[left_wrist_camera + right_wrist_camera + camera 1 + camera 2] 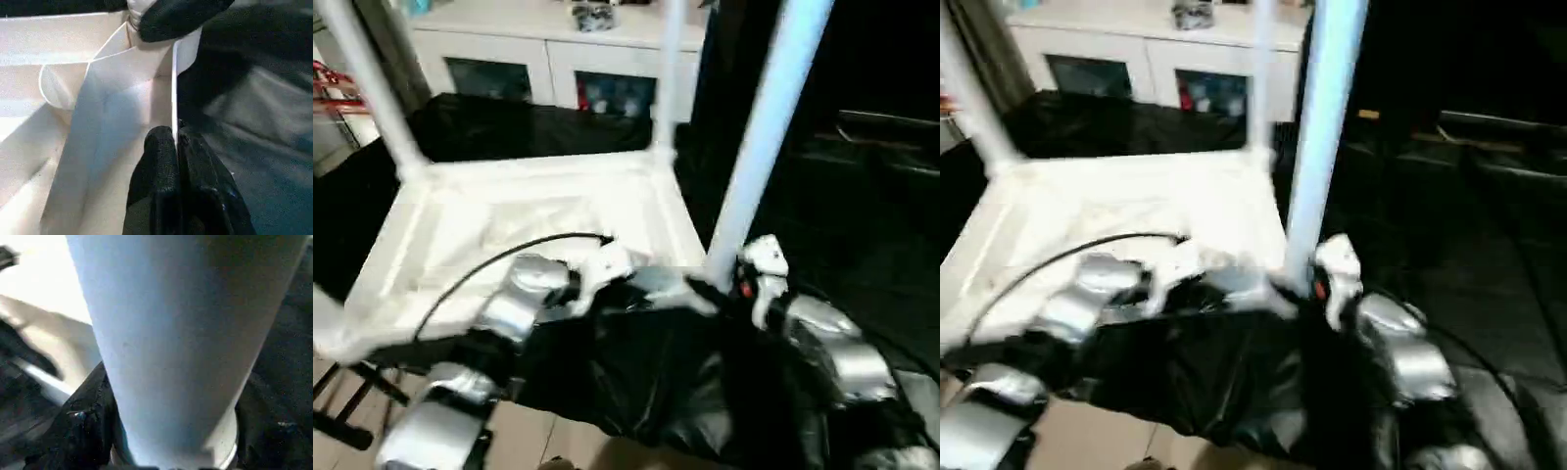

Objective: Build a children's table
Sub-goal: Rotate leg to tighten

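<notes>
Black cloth (636, 382); left gripper (175, 139) pinching tabletop rim (173, 88).

Table top (509, 220): white plastic, plain. Legs (769, 127): white tubes; the nearest one shows a pale bluish tint. Cabinet (548, 44): white, with dark glass doors. Cloth (646, 382) under the table: glossy black. Forearms (524, 294): silver metal. Cable (489, 259): black. Gripper fingers (171, 186): black. Right wrist (744, 289): white casing with a small red mark.
</notes>
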`<state>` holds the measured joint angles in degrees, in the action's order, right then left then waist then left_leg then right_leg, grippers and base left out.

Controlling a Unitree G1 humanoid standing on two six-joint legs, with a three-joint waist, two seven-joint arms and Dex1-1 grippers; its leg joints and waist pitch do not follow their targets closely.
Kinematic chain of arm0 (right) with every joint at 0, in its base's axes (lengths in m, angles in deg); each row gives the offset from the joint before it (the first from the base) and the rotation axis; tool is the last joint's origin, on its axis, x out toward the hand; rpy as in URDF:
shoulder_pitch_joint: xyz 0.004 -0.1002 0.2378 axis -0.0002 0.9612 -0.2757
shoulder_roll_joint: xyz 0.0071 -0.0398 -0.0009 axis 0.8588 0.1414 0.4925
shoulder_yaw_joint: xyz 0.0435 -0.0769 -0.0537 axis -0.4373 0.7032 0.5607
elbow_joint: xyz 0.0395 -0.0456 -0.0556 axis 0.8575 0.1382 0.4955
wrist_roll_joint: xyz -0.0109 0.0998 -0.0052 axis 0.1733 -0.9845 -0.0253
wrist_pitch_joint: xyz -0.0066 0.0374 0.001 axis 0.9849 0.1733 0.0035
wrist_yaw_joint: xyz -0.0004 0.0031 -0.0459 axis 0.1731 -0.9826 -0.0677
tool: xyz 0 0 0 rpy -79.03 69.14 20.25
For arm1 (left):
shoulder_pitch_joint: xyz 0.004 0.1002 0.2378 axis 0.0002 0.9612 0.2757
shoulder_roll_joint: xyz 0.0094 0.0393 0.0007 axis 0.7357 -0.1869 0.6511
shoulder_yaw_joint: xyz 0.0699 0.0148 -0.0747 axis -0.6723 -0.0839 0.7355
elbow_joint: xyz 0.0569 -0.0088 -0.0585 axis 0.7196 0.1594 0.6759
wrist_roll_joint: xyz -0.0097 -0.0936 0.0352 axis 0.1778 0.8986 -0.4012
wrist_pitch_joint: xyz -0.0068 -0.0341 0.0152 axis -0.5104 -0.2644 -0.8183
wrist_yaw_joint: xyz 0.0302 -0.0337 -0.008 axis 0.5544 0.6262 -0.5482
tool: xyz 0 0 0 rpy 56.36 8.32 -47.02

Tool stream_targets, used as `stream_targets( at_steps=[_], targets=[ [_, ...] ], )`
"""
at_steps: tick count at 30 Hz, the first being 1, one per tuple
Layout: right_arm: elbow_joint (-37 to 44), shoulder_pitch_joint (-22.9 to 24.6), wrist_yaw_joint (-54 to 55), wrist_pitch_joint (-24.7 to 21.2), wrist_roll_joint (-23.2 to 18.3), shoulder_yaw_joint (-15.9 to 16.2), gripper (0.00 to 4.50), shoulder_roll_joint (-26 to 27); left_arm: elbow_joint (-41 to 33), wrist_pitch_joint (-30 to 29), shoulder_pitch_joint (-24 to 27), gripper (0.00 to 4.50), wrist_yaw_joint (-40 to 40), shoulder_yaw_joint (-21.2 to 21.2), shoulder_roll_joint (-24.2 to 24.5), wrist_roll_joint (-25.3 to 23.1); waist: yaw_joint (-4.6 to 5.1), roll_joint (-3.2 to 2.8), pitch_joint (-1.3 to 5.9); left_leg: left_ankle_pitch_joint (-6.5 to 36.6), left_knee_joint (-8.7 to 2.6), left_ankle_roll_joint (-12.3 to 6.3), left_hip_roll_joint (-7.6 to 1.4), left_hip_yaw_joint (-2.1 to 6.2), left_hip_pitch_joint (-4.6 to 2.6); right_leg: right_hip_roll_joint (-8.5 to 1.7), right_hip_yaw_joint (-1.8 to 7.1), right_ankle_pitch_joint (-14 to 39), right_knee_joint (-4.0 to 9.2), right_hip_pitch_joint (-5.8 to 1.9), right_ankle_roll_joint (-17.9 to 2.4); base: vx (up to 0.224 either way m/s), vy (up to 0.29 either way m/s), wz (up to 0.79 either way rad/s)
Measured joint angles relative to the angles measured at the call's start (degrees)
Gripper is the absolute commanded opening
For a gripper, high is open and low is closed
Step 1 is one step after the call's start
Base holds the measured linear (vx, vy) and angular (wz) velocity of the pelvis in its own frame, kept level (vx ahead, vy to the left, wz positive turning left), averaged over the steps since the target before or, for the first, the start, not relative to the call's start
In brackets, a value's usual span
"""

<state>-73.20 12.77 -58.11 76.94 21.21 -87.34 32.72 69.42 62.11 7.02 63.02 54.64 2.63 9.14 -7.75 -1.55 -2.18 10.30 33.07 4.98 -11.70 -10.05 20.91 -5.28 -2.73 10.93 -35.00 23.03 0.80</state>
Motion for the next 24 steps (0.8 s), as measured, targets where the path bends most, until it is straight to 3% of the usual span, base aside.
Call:
stream_targets(
  at_steps=[6, 8, 10, 14, 18, 24],
  targets=[
    [-3.3, -2.7, 15.6, 0.6, 4.1, -2.0, 2.7, 6.6, 0.4, -1.1, 0.0, 0.0, -7.3, 0.2, -3.5, -2.8, 0.84, -0.35, 0.26, 0.0, -0.1, 0.0, 0.08, 0.0, -0.04, 0.0, 0.1, 0.0, 0.02, -0.05, 0.0, 0.0, 0.0, 0.0],
    [-4.4, -2.9, 17.4, 2.2, 4.5, -2.3, 3.26, 7.5, 0.4, -1.1, 0.0, 0.0, -8.0, 0.2, -3.7, -3.0, 1.05, -0.4, 0.3, 0.0, -0.12, 0.0, 0.08, 0.0, -0.03, 0.0, 0.09, 0.0, 0.03, -0.05, 0.1, 0.0, 0.0, 0.0],
    [-4.6, -2.9, 17.2, 2.3, 4.8, -2.3, 3.42, 7.6, 0.2, -1.1, 0.0, 0.0, -7.8, 0.1, -3.7, -3.0, 1.05, -0.41, 0.3, 0.0, -0.12, 0.0, 0.08, 0.0, 0.02, 0.0, 0.09, 0.0, 0.04, -0.05, 0.1, 0.0, 0.0, 0.0],
    [-4.1, -2.9, 14.7, 2.0, 4.8, -2.2, 3.84, 6.9, -0.2, -1.1, 0.0, 0.0, -6.6, 0.1, -3.5, -3.0, 1.06, -0.38, 0.29, 0.0, -0.12, 0.0, 0.08, 0.01, 0.09, 0.0, 0.09, 0.0, 0.05, -0.03, 0.0, 0.0, 0.0, 0.0],
    [-3.1, -2.3, 9.2, 2.2, 4.9, -0.7, 3.9, 4.7, -1.0, -0.9, 0.3, 0.0, -3.5, 0.0, -2.2, -2.1, 0.96, -0.38, 0.29, 0.0, -0.14, 0.0, 0.07, 0.03, 0.14, 0.0, 0.07, 0.0, 0.05, 0.02, 0.0, 0.0, 0.0, 0.0],
    [2.4, 0.8, -9.8, 2.1, 1.1, 3.8, 3.9, -4.5, -1.7, 3.0, 0.7, 0.0, 6.2, -1.1, 2.7, 0.1, 0.86, -0.18, 0.15, 0.0, -0.11, -0.01, 0.05, 0.03, 0.17, 0.02, 0.04, 0.0, 0.08, 0.09, 0.0, 0.0, 0.0, 0.0]
  ],
)
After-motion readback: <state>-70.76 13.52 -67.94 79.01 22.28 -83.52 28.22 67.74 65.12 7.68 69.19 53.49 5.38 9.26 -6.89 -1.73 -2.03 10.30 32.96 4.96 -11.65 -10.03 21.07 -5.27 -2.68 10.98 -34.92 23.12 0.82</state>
